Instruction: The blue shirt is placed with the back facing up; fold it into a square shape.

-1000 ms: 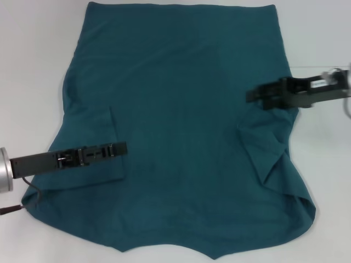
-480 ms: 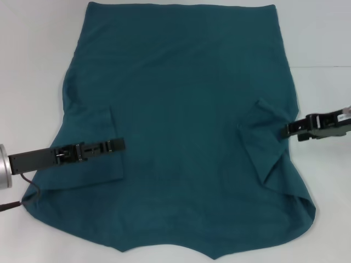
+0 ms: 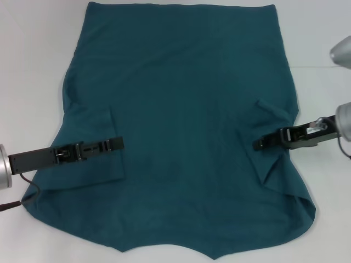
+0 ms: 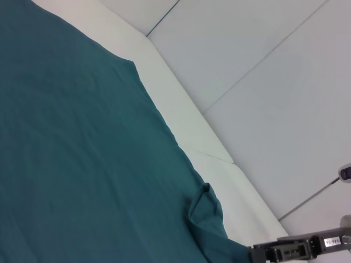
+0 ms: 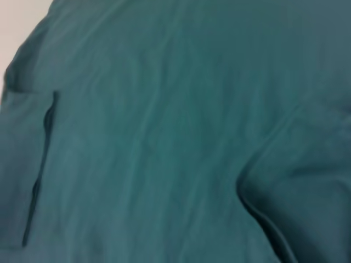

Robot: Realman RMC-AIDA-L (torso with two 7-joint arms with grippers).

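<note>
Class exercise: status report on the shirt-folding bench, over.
Left end effector above folded-in left sleeve. Right end effector at rumpled right sleeve fold. Large dark teal-blue cotton T-shirt flat on white table, body unfolded. Nothing obstructing.

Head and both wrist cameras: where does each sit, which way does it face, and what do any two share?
Head view: above, looking down on the dark teal-blue cotton shirt spread on the white table; left gripper and right gripper lie over its folded-in sleeves.
Left wrist view: looks across the shirt toward the right gripper.
Right wrist view: close over cloth; none of the robot shows.
Shared: head and left wrist views both show the right gripper.
</note>
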